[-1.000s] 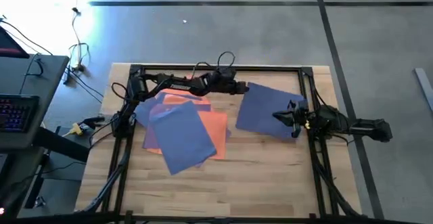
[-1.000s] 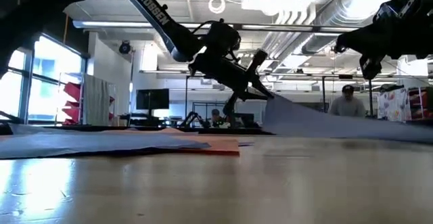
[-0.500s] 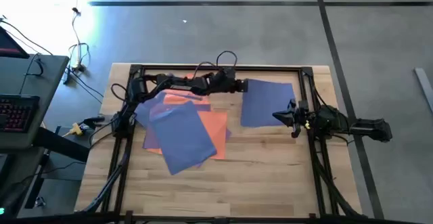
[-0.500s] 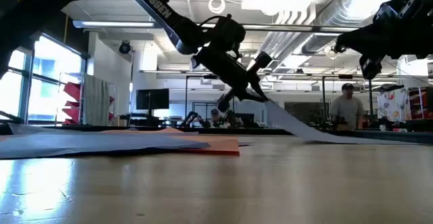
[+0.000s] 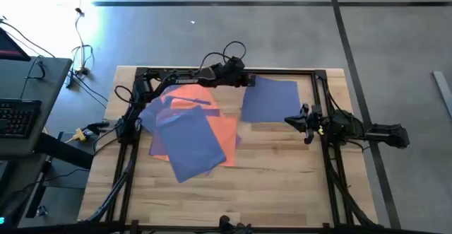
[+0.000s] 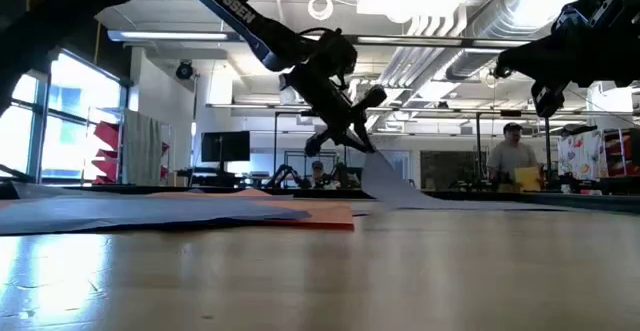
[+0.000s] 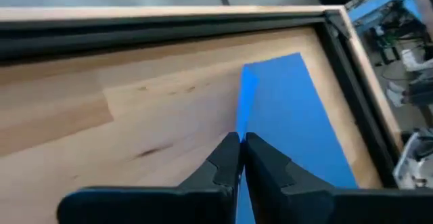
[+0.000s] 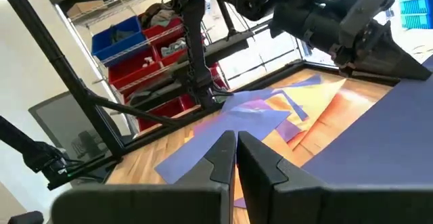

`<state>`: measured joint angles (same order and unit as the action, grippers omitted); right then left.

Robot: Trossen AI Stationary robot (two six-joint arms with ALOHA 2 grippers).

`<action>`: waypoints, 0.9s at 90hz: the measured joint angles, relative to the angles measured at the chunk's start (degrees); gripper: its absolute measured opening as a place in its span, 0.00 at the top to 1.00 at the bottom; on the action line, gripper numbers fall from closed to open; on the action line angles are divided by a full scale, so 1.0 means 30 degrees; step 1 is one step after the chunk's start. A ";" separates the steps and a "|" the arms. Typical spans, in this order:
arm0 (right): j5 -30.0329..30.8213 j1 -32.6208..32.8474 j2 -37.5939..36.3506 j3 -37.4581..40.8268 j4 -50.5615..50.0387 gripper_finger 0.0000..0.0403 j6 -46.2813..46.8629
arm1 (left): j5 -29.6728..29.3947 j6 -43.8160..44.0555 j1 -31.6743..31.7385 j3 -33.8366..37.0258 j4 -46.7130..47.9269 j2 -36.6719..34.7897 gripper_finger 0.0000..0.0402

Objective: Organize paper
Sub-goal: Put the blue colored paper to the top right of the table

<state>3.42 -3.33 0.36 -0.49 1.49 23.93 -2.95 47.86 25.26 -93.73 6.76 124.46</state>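
Note:
A blue sheet of paper (image 5: pixel 270 101) lies at the far right of the table. Its far left corner is raised in my left gripper (image 5: pixel 248 80), which is shut on it. In the low view the sheet (image 6: pixel 392 187) slopes down from that gripper (image 6: pixel 362 139) to the tabletop. A loose pile of blue (image 5: pixel 189 141), orange (image 5: pixel 220 129) and purple (image 5: pixel 158 146) sheets lies flat at centre left. My right gripper (image 5: pixel 292 121) hangs shut well above the blue sheet's near right corner, holding nothing. My left gripper pinches the blue sheet's left edge (image 7: pixel 245 109) between its two fingers, at the far left corner. The fingers slant down from the table's left side. That corner is lifted, and the rest of the sheet slopes down and lies on the table.
A dark metal frame (image 5: pixel 226 71) runs along the table's far edge and both sides. Bare wood (image 5: pixel 233 191) fills the near half of the table. A person (image 6: pixel 514 156) stands in the room beyond the table. A desk with a keyboard (image 5: pixel 18 117) stands left of the table.
My left gripper has moved toward the table's far edge and a little left, still shut on the blue sheet. It has drawn the sheet along the table toward the far left and turned it squarer to the edges. The sheet's near right corner is still beneath my right gripper.

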 joint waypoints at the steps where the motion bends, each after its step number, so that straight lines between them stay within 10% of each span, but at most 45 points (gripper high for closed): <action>1: 0.0000 0.0000 0.0000 0.0000 0.0003 1.00 -0.0003 | -0.0004 0.0000 -0.0010 0.0000 -0.0014 0.0000 1.00; 81: 0.0000 0.0000 0.0000 0.0003 0.0003 1.00 0.0001 | -0.1702 0.0016 -0.0475 0.0000 0.1790 0.0015 0.90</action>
<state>3.42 -3.33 0.36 -0.48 1.50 23.93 -8.05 47.91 23.83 -93.73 12.13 124.51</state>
